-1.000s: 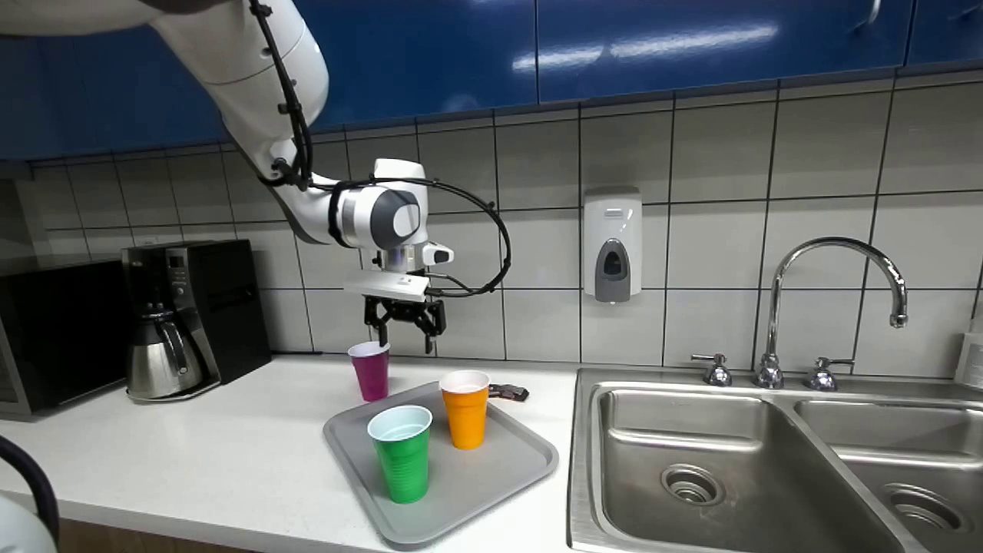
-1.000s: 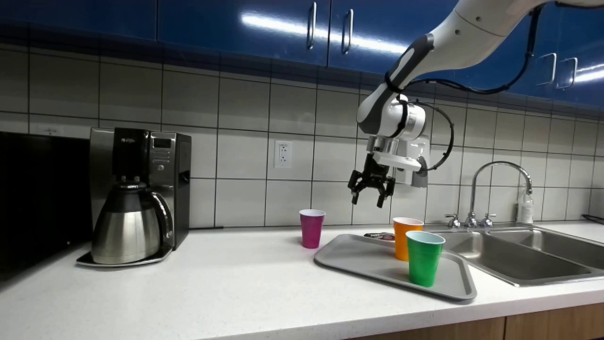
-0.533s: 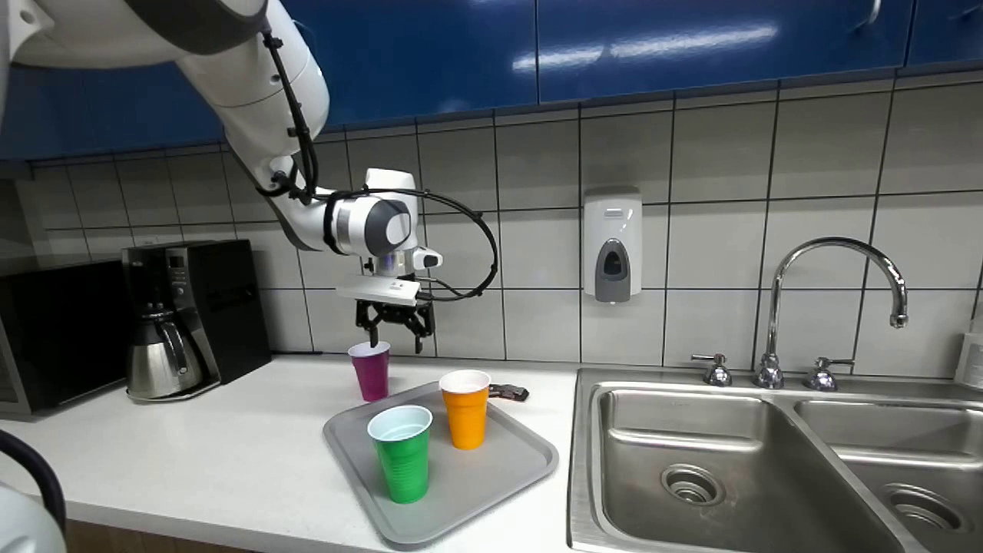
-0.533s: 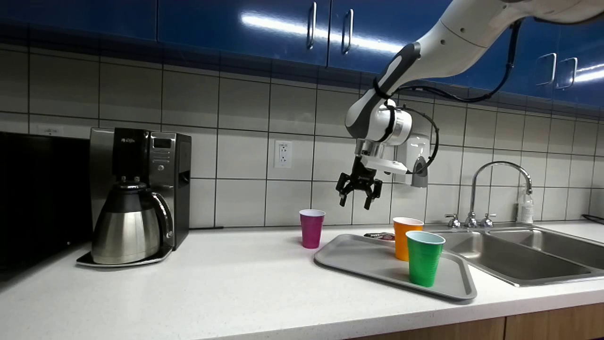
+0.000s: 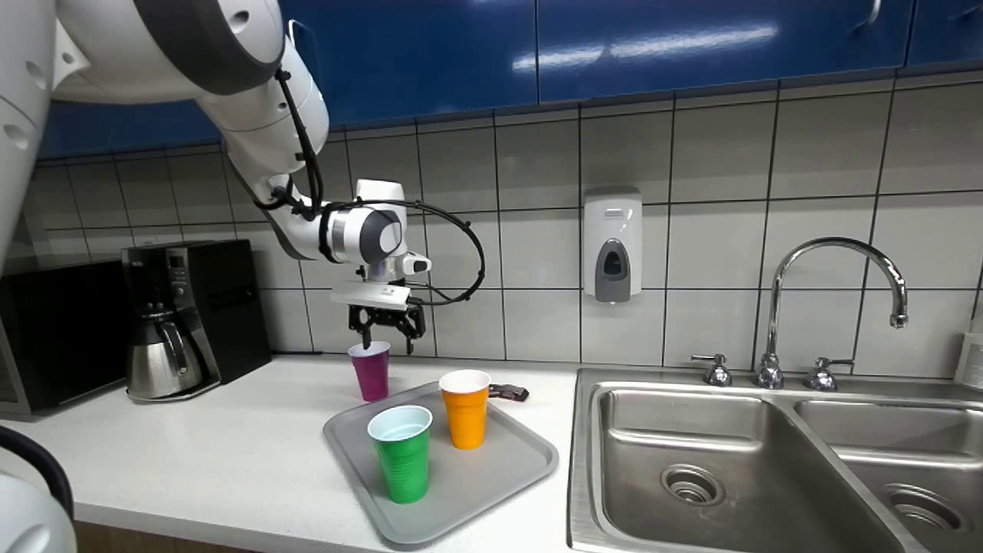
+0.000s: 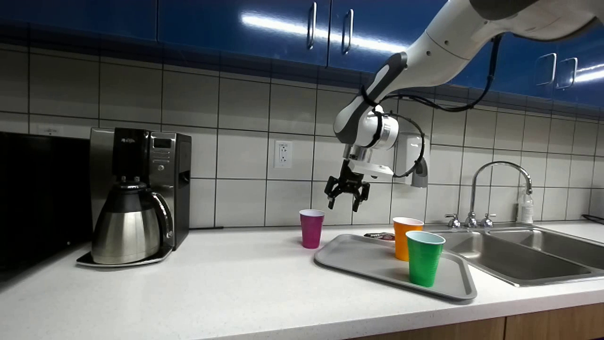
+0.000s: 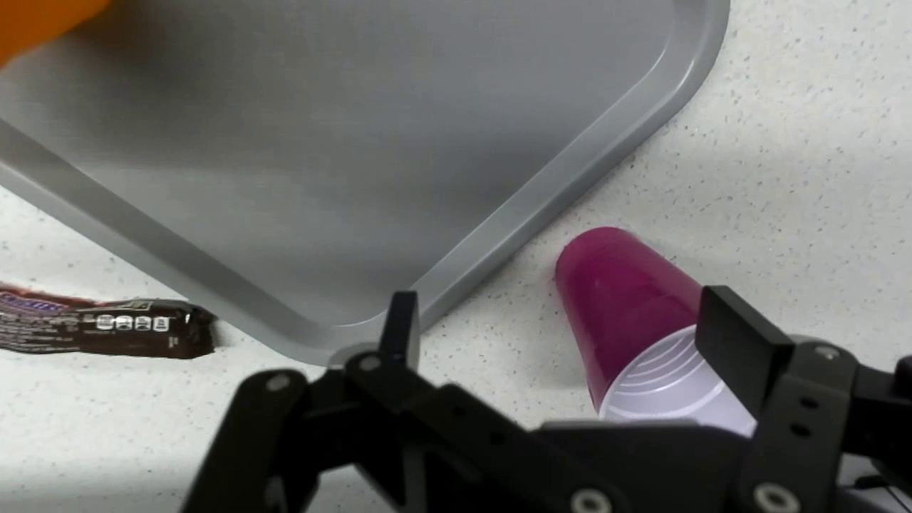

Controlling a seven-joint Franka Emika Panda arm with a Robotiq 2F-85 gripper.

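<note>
The wrist view's edge cuts off the tray (image 7: 342, 135) and the orange cup (image 7: 39, 25) on it. Beside the tray, the jaws hide part of the rim of the purple cup (image 7: 630, 310). The brown wrapper (image 7: 121, 329) near the tray is cut off too, its finest print too small to read. On the tray, the green cup (image 6: 424, 259) hides part of the orange one in an exterior view.
</note>
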